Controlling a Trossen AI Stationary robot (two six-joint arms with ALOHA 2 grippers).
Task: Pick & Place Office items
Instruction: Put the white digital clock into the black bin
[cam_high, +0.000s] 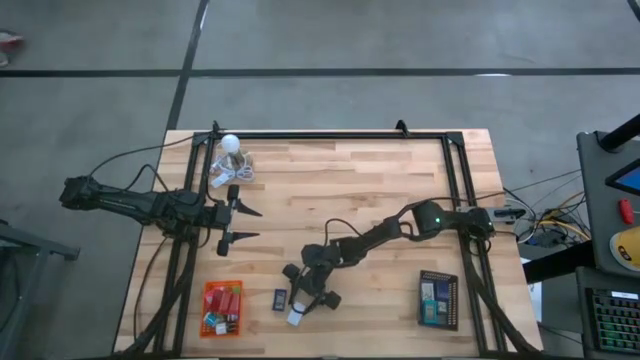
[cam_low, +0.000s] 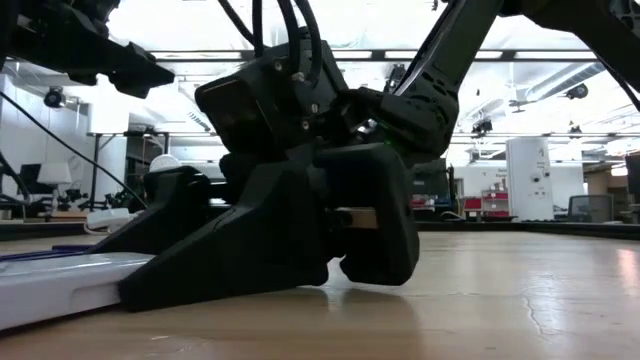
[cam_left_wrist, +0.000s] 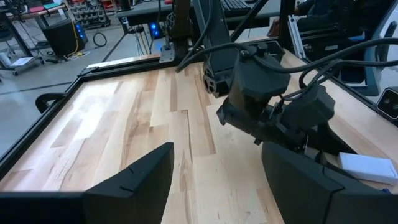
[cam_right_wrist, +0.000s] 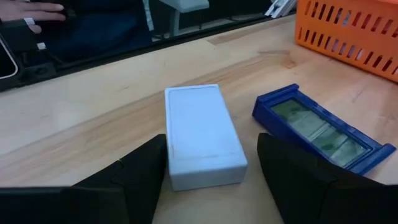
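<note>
A white rectangular block (cam_right_wrist: 202, 137) lies flat on the table near its front edge. My right gripper (cam_right_wrist: 211, 142) is low over the table and open. One finger stands on each side of the block's near end, and a gap shows beside one finger. In the high view the right gripper (cam_high: 303, 303) is just behind the block (cam_high: 296, 317). A flat navy case (cam_right_wrist: 320, 127) lies beside the block. At the table's left my left gripper (cam_high: 247, 225) hangs open and holds nothing.
An orange ribbed tray (cam_high: 222, 307) holding small red and other pieces stands at the front left. A black tray (cam_high: 438, 298) with teal pieces stands at the front right. A white bulb with a coiled cord (cam_high: 230, 160) lies at the back left. Bare wood spans the middle.
</note>
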